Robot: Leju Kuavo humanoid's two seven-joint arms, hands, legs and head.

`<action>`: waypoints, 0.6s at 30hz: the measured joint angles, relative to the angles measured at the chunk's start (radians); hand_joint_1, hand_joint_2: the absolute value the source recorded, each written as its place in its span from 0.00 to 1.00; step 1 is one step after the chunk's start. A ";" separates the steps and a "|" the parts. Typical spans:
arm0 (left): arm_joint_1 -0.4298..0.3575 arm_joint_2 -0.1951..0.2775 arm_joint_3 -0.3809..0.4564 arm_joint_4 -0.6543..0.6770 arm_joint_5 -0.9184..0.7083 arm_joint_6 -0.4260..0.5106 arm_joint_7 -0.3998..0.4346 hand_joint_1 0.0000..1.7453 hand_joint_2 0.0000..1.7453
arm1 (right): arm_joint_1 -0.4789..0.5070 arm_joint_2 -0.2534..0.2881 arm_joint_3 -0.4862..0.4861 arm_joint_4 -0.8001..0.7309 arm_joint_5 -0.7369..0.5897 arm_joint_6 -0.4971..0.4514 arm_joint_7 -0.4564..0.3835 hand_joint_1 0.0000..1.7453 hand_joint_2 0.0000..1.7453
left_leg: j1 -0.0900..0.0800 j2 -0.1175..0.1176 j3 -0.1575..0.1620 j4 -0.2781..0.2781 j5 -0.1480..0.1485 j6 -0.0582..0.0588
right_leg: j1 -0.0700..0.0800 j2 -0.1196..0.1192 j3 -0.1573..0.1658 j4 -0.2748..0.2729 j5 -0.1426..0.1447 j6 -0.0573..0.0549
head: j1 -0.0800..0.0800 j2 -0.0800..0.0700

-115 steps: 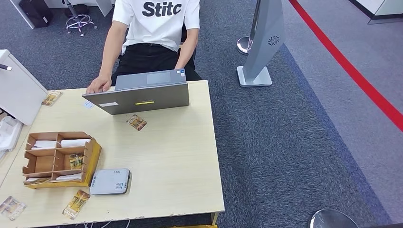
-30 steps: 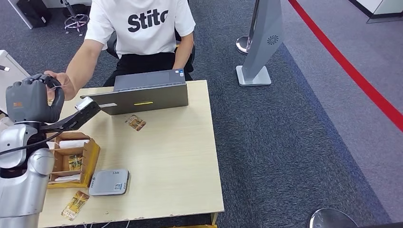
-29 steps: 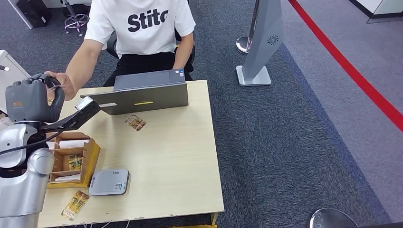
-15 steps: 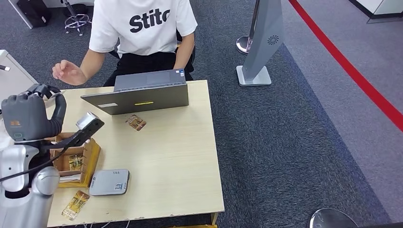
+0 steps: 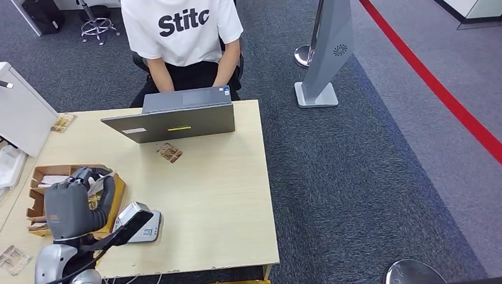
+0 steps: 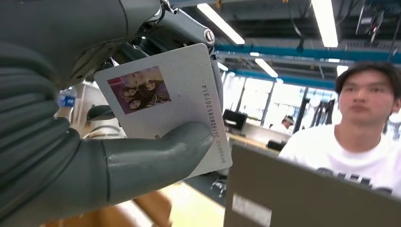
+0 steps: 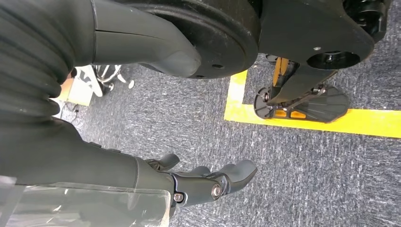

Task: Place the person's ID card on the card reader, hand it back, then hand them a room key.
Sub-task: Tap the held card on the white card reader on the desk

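On the bench point(image 5: 225, 195) stand one grey laptop point(image 5: 177, 121), one card reader point(image 5: 145, 228), and one brown cardboard organiser point(image 5: 41, 180). Four patterned cards lie loose there point(image 5: 170, 152) point(image 5: 63, 122) point(image 5: 13, 259). One white ID card point(image 6: 179, 94) is pinched in the left hand point(image 6: 94, 161), and one person point(image 5: 184, 35) sits behind the laptop.

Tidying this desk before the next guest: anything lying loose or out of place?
Yes. Four patterned cards lie loose on the table: one below the laptop, one at the far left edge, one at the near left corner, one in front of the cardboard organizer.

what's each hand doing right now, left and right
Left hand: holding the ID card, thumb pressed across it.
Right hand: open, holding nothing, hanging over the carpet.
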 joint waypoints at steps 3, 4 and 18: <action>0.033 -0.010 0.000 0.000 0.015 0.005 -0.009 1.00 1.00 | 0.000 0.001 -0.004 0.000 0.000 0.000 -0.001 0.00 1.00 | 0.000 0.000 0.000 0.000 0.000 0.000 | 0.000 -0.001 0.000 0.000 0.000 0.000 | 0.000 0.000; 0.038 -0.013 0.000 0.000 0.017 0.006 -0.011 1.00 1.00 | 0.000 0.001 -0.004 0.000 0.000 0.000 -0.002 0.00 1.00 | 0.000 0.000 0.000 0.000 0.000 0.000 | 0.000 -0.001 0.000 0.000 0.000 0.000 | 0.000 0.000; 0.084 -0.032 0.049 0.119 0.060 -0.025 0.004 1.00 1.00 | 0.000 0.001 -0.005 0.000 0.006 0.004 -0.002 0.00 1.00 | 0.000 0.000 0.000 0.000 0.000 0.000 | 0.000 -0.001 0.000 0.000 0.000 0.000 | 0.000 0.000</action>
